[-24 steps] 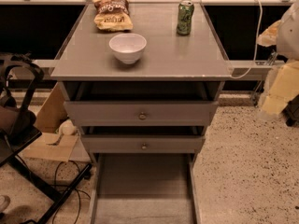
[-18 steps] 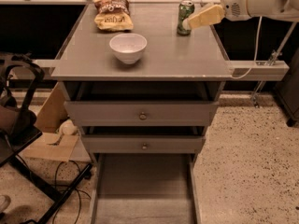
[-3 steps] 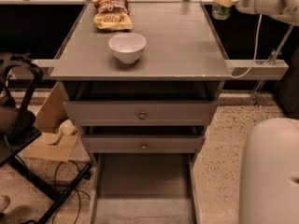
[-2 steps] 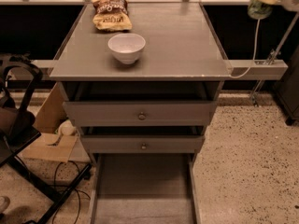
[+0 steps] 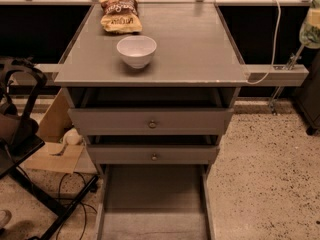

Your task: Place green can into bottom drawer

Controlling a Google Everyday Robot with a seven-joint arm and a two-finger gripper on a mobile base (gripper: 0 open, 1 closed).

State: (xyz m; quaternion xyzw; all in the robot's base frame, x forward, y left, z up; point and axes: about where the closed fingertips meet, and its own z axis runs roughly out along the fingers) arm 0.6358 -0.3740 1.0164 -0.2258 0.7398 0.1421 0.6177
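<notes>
A chip bag (image 5: 119, 15) and white bowl (image 5: 136, 50) sat on the cabinet top (image 5: 185, 44), the bottom drawer (image 5: 155, 199) open below. At the far right edge the gripper (image 5: 313, 11) hung beside the cabinet, jaws pinching the green can (image 5: 310, 31), well apart from that drawer.

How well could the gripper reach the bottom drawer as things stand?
Probably yes: the bottom drawer stands pulled out past the two upper drawers, with nothing in it. The gripper, holding the green can, is high at the right edge.
</notes>
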